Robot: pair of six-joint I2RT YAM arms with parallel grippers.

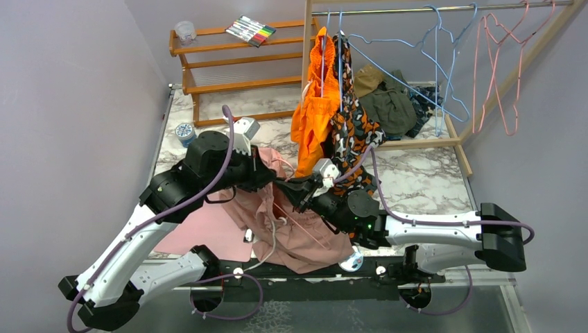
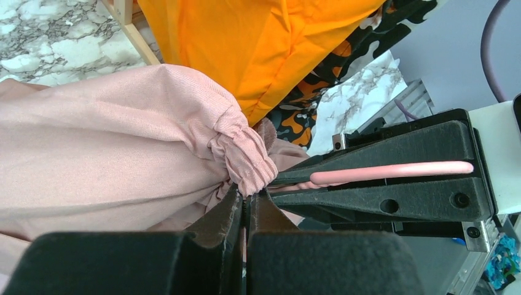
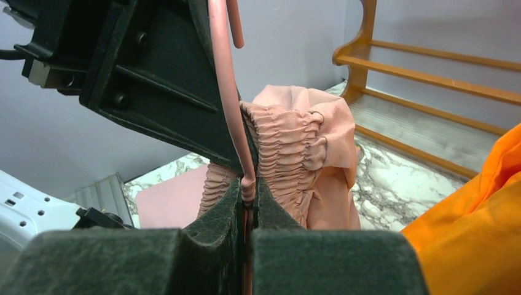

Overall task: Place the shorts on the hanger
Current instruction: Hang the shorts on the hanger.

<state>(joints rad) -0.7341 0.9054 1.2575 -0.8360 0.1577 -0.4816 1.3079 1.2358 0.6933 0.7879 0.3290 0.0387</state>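
Top external view: the shorts [image 1: 305,243] lie heaped on the marble table [image 1: 430,184], just in front of the hanging orange garment [image 1: 312,118], with one end of the waistband raised beside it; left wrist view: the left gripper [image 2: 246,200], just beside the orange garment, is clamped on the gathered waistband; right wrist view: the right gripper [image 3: 247,187], meeting the left fingertip to fingertip, pinches the pink wire of the hanger [image 3: 228,92]; the wire touches the waistband, near the orange garment.
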